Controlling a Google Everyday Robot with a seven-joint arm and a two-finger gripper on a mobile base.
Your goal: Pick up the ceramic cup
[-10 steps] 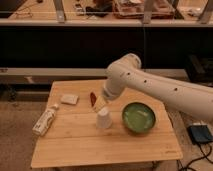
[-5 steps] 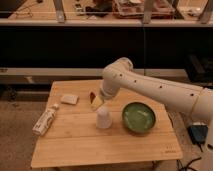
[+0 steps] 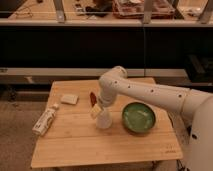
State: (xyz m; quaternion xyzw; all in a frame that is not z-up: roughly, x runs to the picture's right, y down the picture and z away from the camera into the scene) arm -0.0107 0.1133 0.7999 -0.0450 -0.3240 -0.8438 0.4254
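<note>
Cup: the white ceramic cup stands upright near the middle of the surface, just left of the green bowl.
Gripper: the gripper is at the cup's upper left side, touching it or just beside it; whether it is open or closed cannot be told.
Change: over the last second the arm has sunk, bringing the gripper down toward the cup. The cup itself sits where it was.
Meaning: the reach is still going on; the grasp and the lift are not yet shown, so the task is probably at the lowering step.
Surface: a pale wooden top, with a white bottle lying at the left edge, a small white packet at far left, and a red item behind the gripper.
Room: dark shelving runs along the far side, with a carpeted floor below.
</note>
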